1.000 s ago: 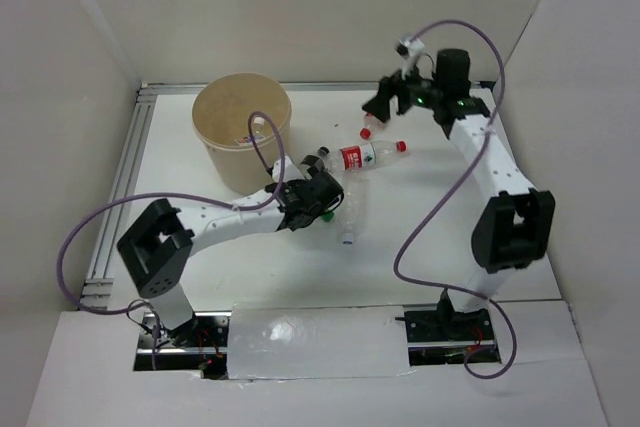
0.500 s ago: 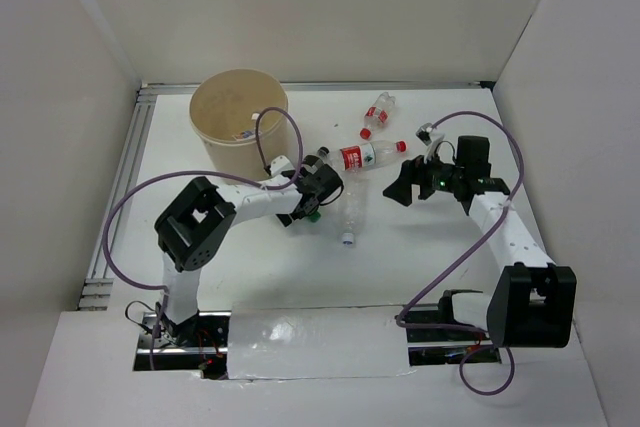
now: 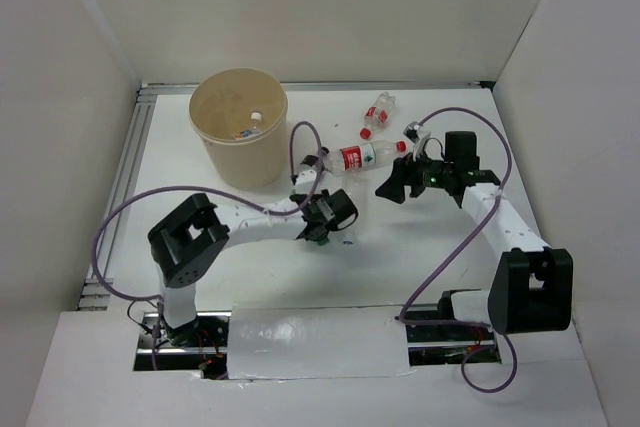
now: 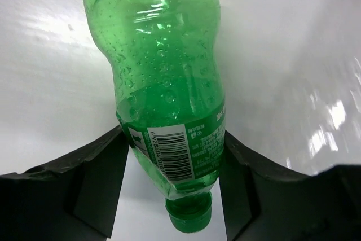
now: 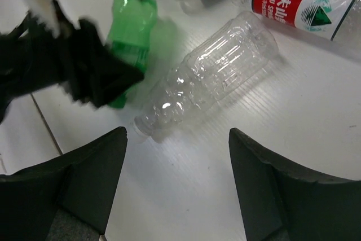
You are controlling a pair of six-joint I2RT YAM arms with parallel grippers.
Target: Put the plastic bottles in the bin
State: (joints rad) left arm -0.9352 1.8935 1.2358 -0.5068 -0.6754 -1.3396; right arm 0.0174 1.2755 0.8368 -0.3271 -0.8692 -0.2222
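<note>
The green bottle (image 4: pixel 163 83) lies on the white table, cap toward the wrist, and my left gripper (image 4: pixel 174 136) is shut on its labelled part near the cap, both fingers pressed against its sides. In the top view that gripper (image 3: pixel 322 227) sits mid-table, in front of the tan bin (image 3: pixel 245 162). My right gripper (image 5: pixel 177 134) hovers open over bare table, nothing between its fingers, just short of a clear label-less bottle (image 5: pixel 208 77). A red-labelled bottle (image 3: pixel 365 156) and a dark-capped one (image 3: pixel 312 162) lie behind it. A smaller red-capped bottle (image 3: pixel 378 112) lies farther back.
Something small lies inside the bin at its bottom (image 3: pixel 250 127). Purple cables loop off both arms over the table. White walls close in the left, back and right sides. An aluminium rail (image 3: pixel 125 177) runs along the left edge.
My left gripper has closed on the green bottle and shifted toward the near side. My right arm swung from the far back down to the middle right, facing the bottles.
</note>
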